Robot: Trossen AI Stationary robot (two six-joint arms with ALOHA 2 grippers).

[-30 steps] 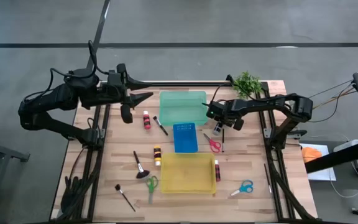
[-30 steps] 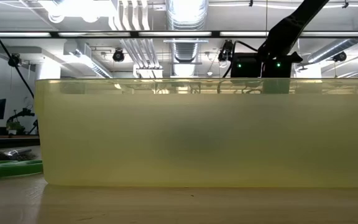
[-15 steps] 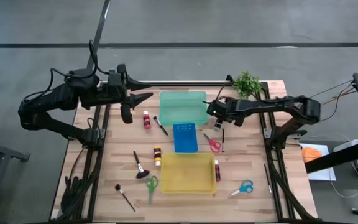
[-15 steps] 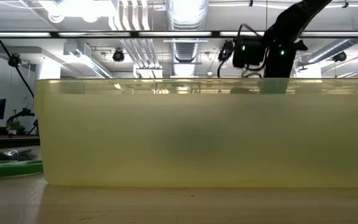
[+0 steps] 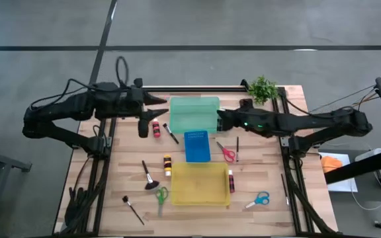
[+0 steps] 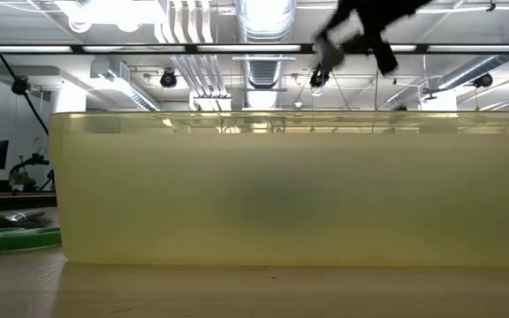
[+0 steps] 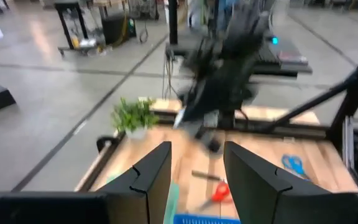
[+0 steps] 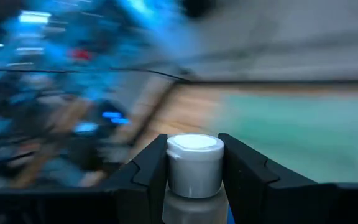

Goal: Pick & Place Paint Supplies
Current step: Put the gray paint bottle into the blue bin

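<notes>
Over green tray [image 5: 194, 114]: right pincer [image 8: 194, 163], bottle [image 8: 194, 167].

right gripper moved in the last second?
Yes. In the high view the right gripper, shut on a white-capped bottle, has shifted from beside the blue tray to the green tray edge.

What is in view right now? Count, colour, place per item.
trays: three; green, blue, yellow; down the table's middle
plant: one, green, far right corner
scissors: three; red right of blue tray, green and blue flanking yellow tray
brushes: four, black handles; three left of trays, one by red scissors
bottles: three lying loose; red, orange, magenta
held bottle: one, white cap, colour hidden
left claw: open, empty, left of green tray
right claw: shut on held bottle, at green tray's right edge
</notes>
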